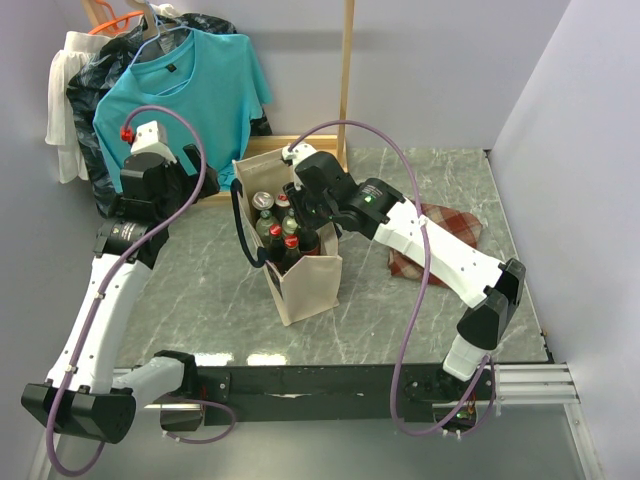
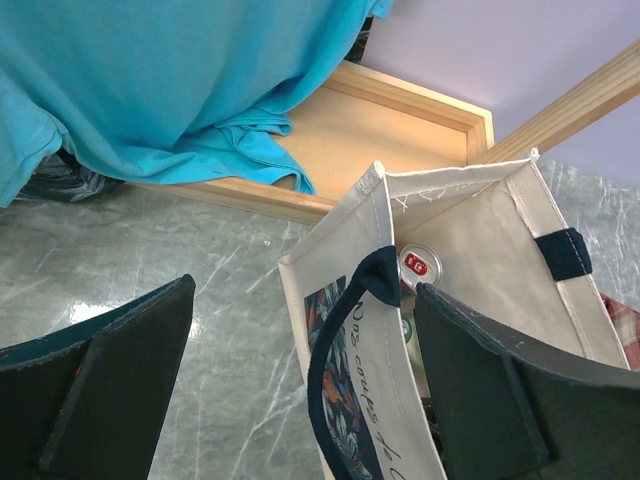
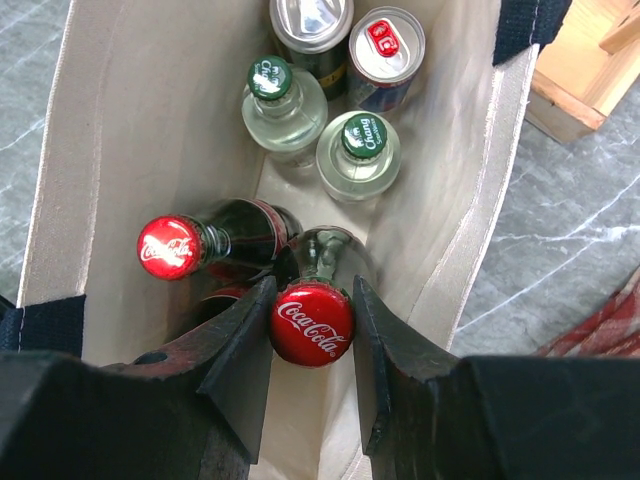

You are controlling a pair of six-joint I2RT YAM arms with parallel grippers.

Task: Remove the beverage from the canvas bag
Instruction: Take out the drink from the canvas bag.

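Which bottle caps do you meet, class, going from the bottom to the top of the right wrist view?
Right-hand Coca-Cola cap → left-hand Coca-Cola cap → right-hand green cap → left-hand green cap.

A robot lab booth: plain walls (image 1: 450, 70) are boxing in a marbled surface (image 1: 200, 300), with two robot arms (image 1: 440, 250) standing along its bottom edge.

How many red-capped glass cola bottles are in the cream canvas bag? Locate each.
3. One red-capped glass cola bottle sits clamped in the right gripper; the other two bottles lean beside it. Others may be hidden below.
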